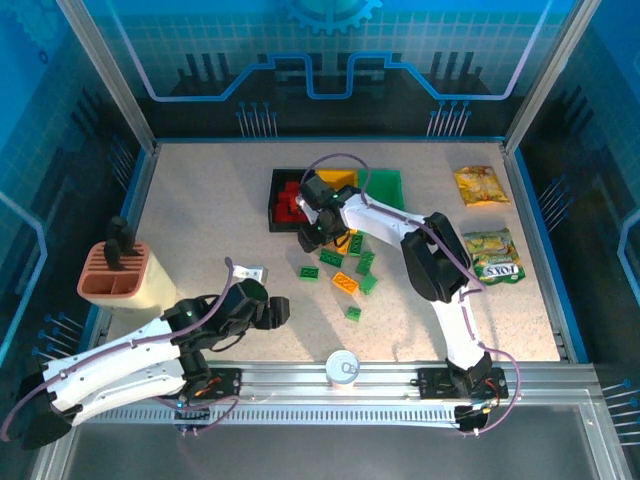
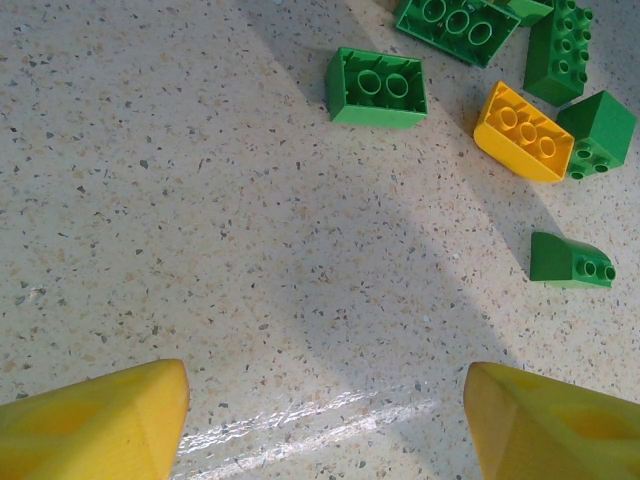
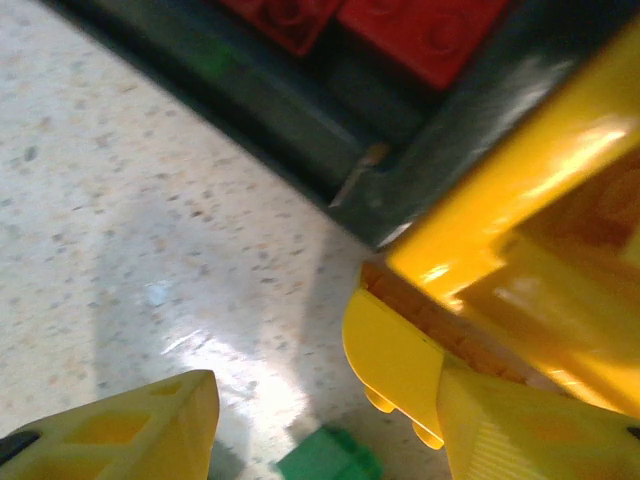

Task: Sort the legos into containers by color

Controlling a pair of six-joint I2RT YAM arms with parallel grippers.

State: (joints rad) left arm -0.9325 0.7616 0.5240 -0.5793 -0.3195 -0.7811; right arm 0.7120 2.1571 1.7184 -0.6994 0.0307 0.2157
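Several green legos (image 1: 364,262) and one orange-yellow lego (image 1: 345,282) lie loose mid-table. The black bin (image 1: 272,200) holds red legos (image 3: 430,30); the yellow bin (image 1: 340,178) and green bin (image 1: 388,185) stand to its right. My right gripper (image 1: 312,232) hovers at the black and yellow bins' front edge. Its jaws (image 3: 325,400) are open, with a yellow lego (image 3: 400,360) resting against the right finger beside the yellow bin (image 3: 520,170). A green lego (image 3: 330,460) lies below. My left gripper (image 1: 280,310) is open over bare table (image 2: 325,400), short of a green lego (image 2: 377,88) and a yellow lego (image 2: 522,130).
A terracotta ridged holder (image 1: 115,272) stands at the left edge. Two snack packets (image 1: 480,185) (image 1: 493,255) lie on the right side. A small grey block (image 1: 247,272) sits near my left wrist, and a round white can (image 1: 342,367) rests on the front rail.
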